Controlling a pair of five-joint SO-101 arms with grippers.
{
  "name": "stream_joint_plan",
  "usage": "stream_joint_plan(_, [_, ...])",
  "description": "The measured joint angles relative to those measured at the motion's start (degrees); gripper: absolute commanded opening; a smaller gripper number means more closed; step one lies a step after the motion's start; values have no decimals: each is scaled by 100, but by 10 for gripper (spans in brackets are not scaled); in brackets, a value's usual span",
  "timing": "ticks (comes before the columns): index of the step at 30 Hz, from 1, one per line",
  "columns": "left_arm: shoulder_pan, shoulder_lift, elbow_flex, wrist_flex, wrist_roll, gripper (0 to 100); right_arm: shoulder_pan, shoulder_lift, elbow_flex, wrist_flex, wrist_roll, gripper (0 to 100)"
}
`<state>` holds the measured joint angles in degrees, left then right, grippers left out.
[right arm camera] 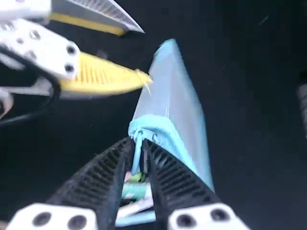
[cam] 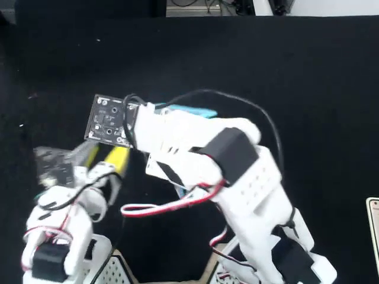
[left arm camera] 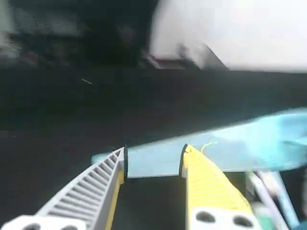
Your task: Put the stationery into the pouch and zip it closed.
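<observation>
While right fingers (right arm camera: 170, 179) pinch the pouch (right arm camera: 175, 100) end | long axis points toward left fingers (left arm camera: 206, 179); those spread at its tip

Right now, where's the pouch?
High view, left of centre: the pouch, one end pinched by the right gripper, the other at the open left gripper.

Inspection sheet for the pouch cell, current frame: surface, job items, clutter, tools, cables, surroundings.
Surface: black table.
Job's things: light blue pouch held above the table; stationery showing at its open mouth.
Clutter: pale object at the table's edge, cannot identify.
Grippers: right tool shut on the pouch's mouth edge; left tool open, tips at the pouch's other end.
Cables: black cable arcs over the right arm; red and white wires hang under it.
Surroundings: pale strip of room beyond the table's far edge, blurred.
</observation>
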<state>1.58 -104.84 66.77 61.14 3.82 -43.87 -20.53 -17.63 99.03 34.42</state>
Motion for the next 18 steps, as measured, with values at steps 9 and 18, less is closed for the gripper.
stream_joint_plan(9, [-1108, -9, -659, 352, 475, 205, -62, 1011, -853, 9, 0, 11])
stream_joint_plan(18, [-1169, -9, -659, 360, 510, 206, -176, 2435, -2620, 35, -325, 11])
